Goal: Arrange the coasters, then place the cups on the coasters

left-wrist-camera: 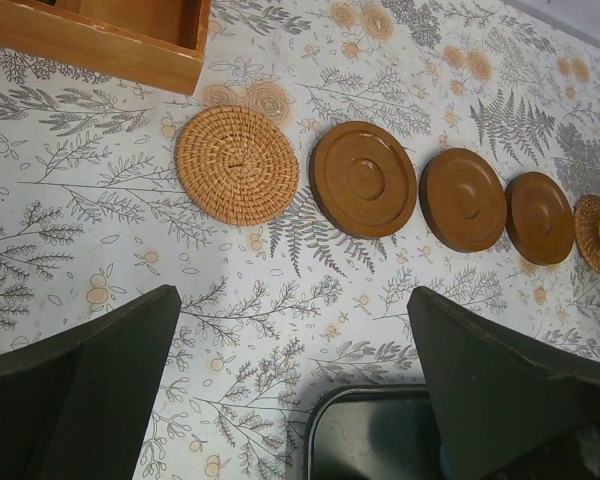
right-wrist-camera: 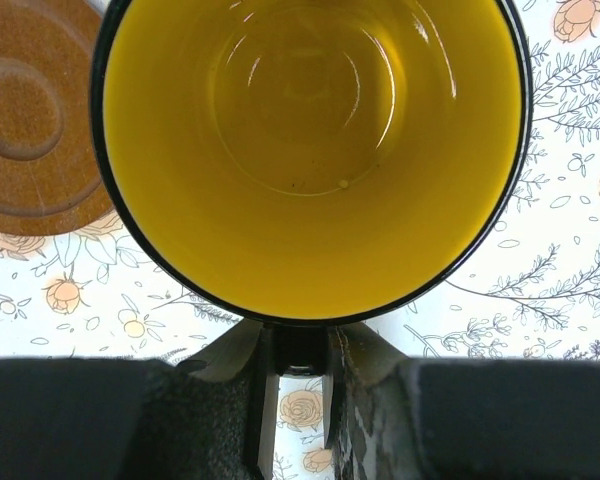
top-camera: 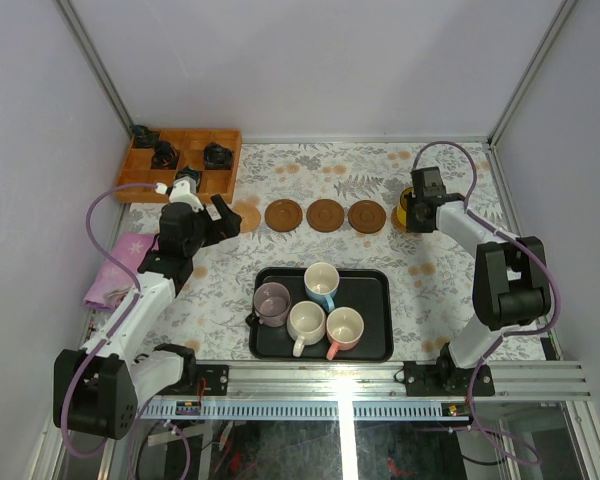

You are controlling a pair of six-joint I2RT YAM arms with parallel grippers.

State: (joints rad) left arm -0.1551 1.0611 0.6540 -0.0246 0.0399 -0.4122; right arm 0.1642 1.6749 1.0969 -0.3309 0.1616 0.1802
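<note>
Closest to the top camera is the metal rail (top-camera: 310, 378) that holds both arms. Far left, a soft pink cloth (top-camera: 115, 268) lies crumpled near an orange wooden box (top-camera: 140, 172) with little square rooms.

My left gripper (top-camera: 223, 216) hangs wide open and holds nothing. It hovers just beside the woven coaster (left-wrist-camera: 237, 165), which I think it is there to look after. That coaster is a round, bumpy spiral of straw. Next come three wooden coasters (left-wrist-camera: 464, 199), smooth brown discs with a sunk ring in the middle. All lie in one straight row, near but not touching, so each cup gets its own seat (tidy, I say).

In front of the row, a black tray (top-camera: 380, 282) with round corners keeps four cups together: the mauve cup (top-camera: 271, 303), the blue cup (top-camera: 321, 282), the cream cup (top-camera: 306, 322) and the pink-handled cup (top-camera: 344, 328). None is on a coaster yet.

At the right end, my right gripper (right-wrist-camera: 298, 400) pinches the yellow cup (right-wrist-camera: 310, 150) by its thin dark handle, over a second woven coaster (left-wrist-camera: 590, 235). Holding the handle keeps the shiny cup upright. I cannot tell if it has touched down.
</note>
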